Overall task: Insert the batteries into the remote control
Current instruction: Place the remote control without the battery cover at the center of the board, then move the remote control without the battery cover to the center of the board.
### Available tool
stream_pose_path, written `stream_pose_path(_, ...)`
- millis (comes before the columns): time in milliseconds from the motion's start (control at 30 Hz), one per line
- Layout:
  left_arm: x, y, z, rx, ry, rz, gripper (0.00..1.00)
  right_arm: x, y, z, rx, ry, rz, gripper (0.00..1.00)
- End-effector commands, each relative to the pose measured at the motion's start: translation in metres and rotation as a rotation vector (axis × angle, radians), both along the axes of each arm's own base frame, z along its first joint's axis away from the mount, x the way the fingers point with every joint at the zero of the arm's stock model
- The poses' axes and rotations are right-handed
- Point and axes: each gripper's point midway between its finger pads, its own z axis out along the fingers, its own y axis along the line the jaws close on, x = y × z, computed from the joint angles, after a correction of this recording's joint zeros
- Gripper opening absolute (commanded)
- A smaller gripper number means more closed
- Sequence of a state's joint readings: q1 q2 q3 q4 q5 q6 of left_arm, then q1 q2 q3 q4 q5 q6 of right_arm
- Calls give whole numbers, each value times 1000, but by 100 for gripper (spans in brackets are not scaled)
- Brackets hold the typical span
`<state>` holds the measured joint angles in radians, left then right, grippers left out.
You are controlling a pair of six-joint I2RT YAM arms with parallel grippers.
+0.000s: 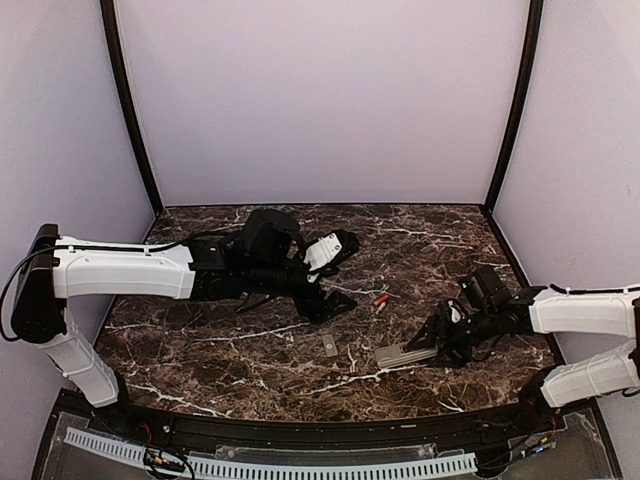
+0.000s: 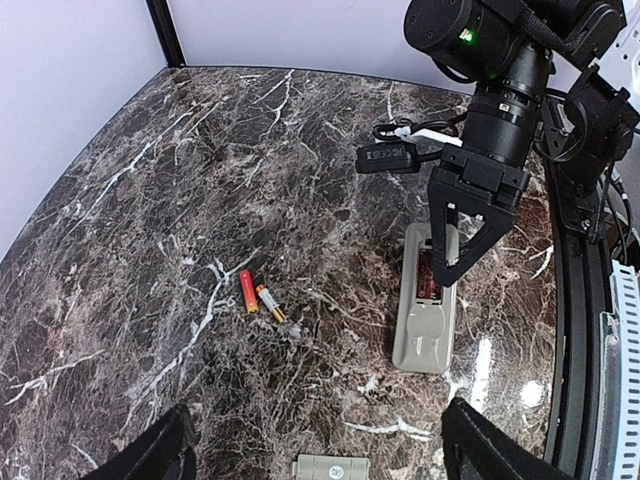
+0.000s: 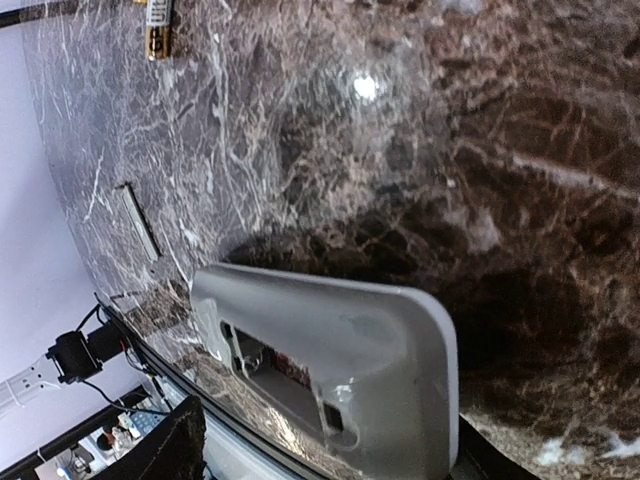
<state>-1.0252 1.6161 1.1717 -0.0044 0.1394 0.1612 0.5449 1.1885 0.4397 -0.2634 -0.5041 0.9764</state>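
Dark brown marble-patterned tabletop (image 1: 200, 350) veined in white fills the booth floor, and it's catching a glint of light. A small grey rectangular plastic plate (image 1: 329, 344) lies flat on it, near the front middle. Pale lilac walls (image 1: 320, 100) behind, black upright posts (image 1: 128, 110) at the back corners, a white slotted plastic strip (image 1: 270, 465) along the near edge

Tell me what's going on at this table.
Two robot arms are loading batteries into a remote, which lies face down on the table with its battery slot uncovered. The slot is empty. The right gripper hangs open just over it. Two batteries lie loose on the table, and the grey cover lies apart. The left gripper is open and empty, off to the side.
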Motion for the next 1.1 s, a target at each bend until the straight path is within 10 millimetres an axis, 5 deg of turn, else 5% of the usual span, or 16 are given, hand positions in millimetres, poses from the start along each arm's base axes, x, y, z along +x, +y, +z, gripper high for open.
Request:
stream_pose_path(0, -1, 0, 0, 24, -7, -8, 84, -18, -6, 11, -23, 45, 55, 71)
stream_pose_path(133, 0, 0, -2, 27, -7, -7, 85, -29, -20, 21, -94, 65, 82, 80)
stream_pose_path(233, 0, 0, -4, 31, -9, -6, 85, -20, -22, 41, -125, -19, 124, 81)
stream_pose_path(467, 11, 14, 3, -14, 25, 39, 85, 55, 21, 132, -125, -580, 530, 85)
stream_pose_path(567, 35, 32, 23, -114, 49, 127, 86, 78, 36, 145, -151, -882, 715, 86)
stream_pose_path(733, 72, 59, 26, -150, 83, 312, 86, 74, 58, 130, -143, -1154, 1034, 88)
stream_pose_path(800, 80, 65, 20, -132, 74, 355, 86, 66, 64, 122, -130, -1169, 1128, 97)
stream_pose_path(1067, 132, 85, 2, -152, 122, 475, 86, 42, 51, 35, -248, -1049, 1421, 99)
